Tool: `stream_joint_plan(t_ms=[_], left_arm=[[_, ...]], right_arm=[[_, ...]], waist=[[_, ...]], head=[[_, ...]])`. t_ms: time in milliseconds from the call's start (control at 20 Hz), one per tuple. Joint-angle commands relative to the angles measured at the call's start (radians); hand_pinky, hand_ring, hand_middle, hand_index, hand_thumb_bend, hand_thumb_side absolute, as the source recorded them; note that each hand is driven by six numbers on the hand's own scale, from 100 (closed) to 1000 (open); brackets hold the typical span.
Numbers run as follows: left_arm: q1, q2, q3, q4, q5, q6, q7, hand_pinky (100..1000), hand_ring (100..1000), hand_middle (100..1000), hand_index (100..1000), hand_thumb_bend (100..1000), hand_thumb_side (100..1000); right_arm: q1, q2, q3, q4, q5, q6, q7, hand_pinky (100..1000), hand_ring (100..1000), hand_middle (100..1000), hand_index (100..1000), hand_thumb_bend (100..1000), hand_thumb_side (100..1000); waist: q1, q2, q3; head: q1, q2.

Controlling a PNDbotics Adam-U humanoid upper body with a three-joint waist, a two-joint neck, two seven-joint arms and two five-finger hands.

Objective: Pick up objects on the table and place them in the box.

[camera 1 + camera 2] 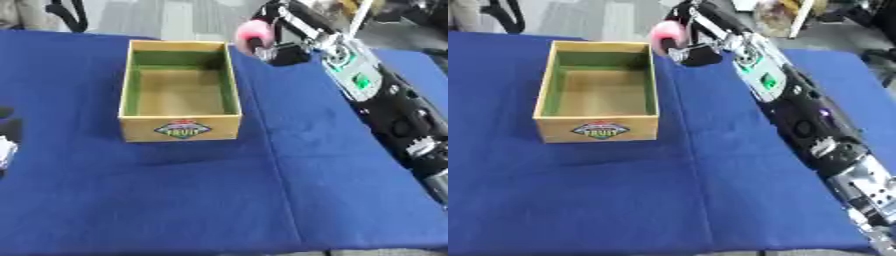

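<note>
A yellow wooden box (180, 127) with a green inside stands on the blue table, open and with nothing in it. My right arm reaches across from the lower right to the far side of the table. Its right hand (273, 50) is curled on a pink round object (252, 31), held above the cloth just past the box's far right corner. At the left edge of the left eye view shows a part of my left hand (5, 145), raised well left of the box; its fingers are not made out.
The blue cloth (262, 190) covers the table, with a crease running down from the box's right side. Grey floor and dark clutter lie beyond the far edge. My right forearm (798, 110) crosses the table's right part.
</note>
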Motion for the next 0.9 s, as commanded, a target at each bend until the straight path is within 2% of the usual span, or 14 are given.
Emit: stream_joint_plan(t_ms=[50,300,700,800,850,900], left_arm=[[-0.024,0.0,-0.008,-0.02,0.007,-0.001,-0.01,642,731,546,711,360,137],[-0.036,-0.004,-0.015,-0.025,0.009,-0.002,-0.019,642,731,546,711,363,135],[-0.05,-0.01,-0.023,-0.033,0.013,-0.003,-0.03,643,732,545,711,367,132],[-0.051,-0.011,-0.024,-0.034,0.014,-0.003,-0.031,643,732,545,711,368,131],[-0.051,-0.011,-0.024,-0.035,0.014,-0.003,-0.031,643,732,545,711,368,131],[-0.051,-0.011,-0.024,-0.035,0.015,-0.003,-0.032,643,732,545,711,368,130]], right_arm=[[-0.047,0.009,0.0,0.047,0.039,-0.005,-0.013,355,546,538,686,100,233],[-0.09,0.056,0.006,0.136,0.108,-0.021,-0.028,385,576,556,708,100,247],[-0.111,0.128,0.017,0.244,0.22,-0.046,-0.044,462,651,611,763,100,293],[-0.113,0.141,0.019,0.263,0.256,-0.052,-0.053,536,746,655,793,100,310],[-0.114,0.146,0.019,0.269,0.273,-0.055,-0.058,536,746,655,793,100,310],[-0.114,0.149,0.023,0.274,0.289,-0.059,-0.058,686,863,758,852,174,334]], waist=[[0.003,-0.008,0.013],[0.0,0.003,0.048],[0.006,0.017,0.079],[0.009,0.018,0.081],[0.01,0.018,0.081],[0.011,0.018,0.081]], head=[[-0.011,-0.016],[-0.019,-0.024],[-0.024,-0.034],[-0.025,-0.033],[-0.025,-0.033],[-0.025,-0.033]])
